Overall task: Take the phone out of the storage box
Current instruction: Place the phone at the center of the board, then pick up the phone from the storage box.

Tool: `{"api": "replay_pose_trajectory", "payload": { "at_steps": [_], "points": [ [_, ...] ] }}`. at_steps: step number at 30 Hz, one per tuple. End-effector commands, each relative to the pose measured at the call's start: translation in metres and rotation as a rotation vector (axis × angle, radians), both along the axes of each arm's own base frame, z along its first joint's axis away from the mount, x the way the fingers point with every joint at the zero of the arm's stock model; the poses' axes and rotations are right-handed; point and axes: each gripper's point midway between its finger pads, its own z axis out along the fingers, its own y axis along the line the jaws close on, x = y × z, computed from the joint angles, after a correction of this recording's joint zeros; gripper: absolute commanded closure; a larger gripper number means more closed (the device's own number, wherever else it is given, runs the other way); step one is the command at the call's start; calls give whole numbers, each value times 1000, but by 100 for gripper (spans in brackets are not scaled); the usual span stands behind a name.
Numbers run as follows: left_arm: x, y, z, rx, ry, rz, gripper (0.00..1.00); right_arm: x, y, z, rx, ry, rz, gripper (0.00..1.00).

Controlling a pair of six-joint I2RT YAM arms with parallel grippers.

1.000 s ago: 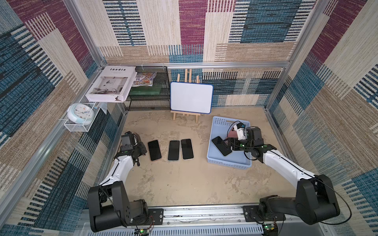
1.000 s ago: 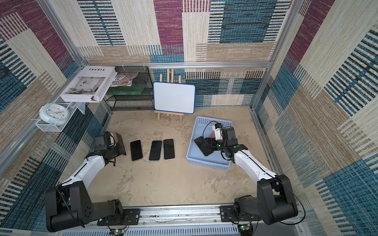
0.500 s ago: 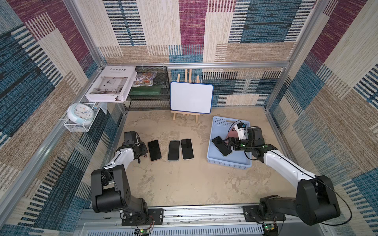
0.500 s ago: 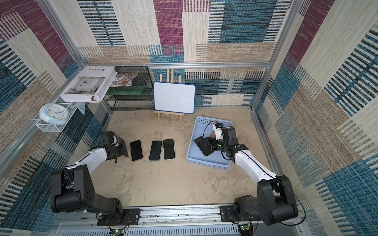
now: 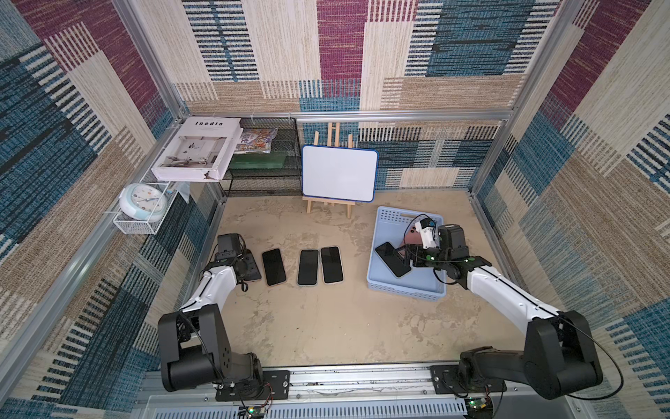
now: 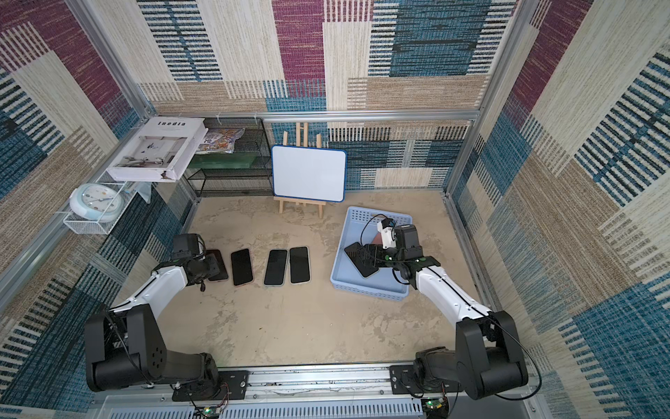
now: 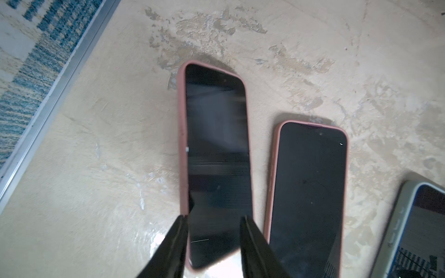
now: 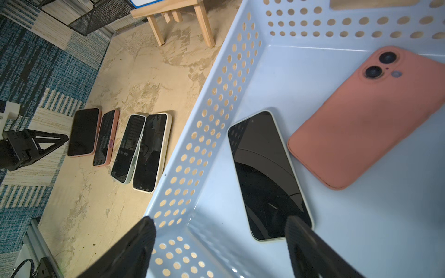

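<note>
Salmon phone [image 8: 366,118] shows 2 lenses only by right wrist; left end effector [image 7: 213,216], right end effector [image 8: 219,219] released.

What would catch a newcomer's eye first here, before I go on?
First the row of four phones laid out on the table from the left gripper toward the pale blue storage box. Then the box itself: a dark-screened phone lies beside a salmon-cased phone turned face down, with the right gripper open just over the dark one.
</note>
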Motion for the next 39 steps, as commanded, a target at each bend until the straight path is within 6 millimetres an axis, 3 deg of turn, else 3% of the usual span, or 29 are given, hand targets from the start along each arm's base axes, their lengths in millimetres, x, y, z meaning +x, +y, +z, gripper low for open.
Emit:
{"api": "replay_pose_trajectory", "payload": {
  "at_steps": [1,6,7,9,10,18,22,26,34,39],
  "points": [
    [-6,7,3,37,12,33,59,2,1,5,5,-21,5,10],
    [-7,2,18,52,-25,18,56,3,-3,1,-14,-18,-13,10],
    [-5,-3,22,46,-38,1,51,3,-4,0,-24,-17,-18,9],
    [3,-24,33,38,-74,-69,26,5,-9,-3,-49,-13,-33,8],
    [7,-36,37,38,-85,-110,22,5,-11,-5,-62,-9,-45,7],
    [33,-159,71,21,-161,-448,22,15,-31,-10,-156,21,-140,4],
    [30,-219,84,-89,-219,-602,22,18,-30,-11,-202,24,-99,6],
    [22,-273,96,-130,-274,-724,24,22,-25,-25,-246,58,-29,7],
    [-1,-360,88,-225,-218,-871,24,38,5,-43,-399,-53,185,11],
    [-9,-385,68,-257,-141,-887,26,54,29,-47,-491,-120,291,10]
  ]
}}
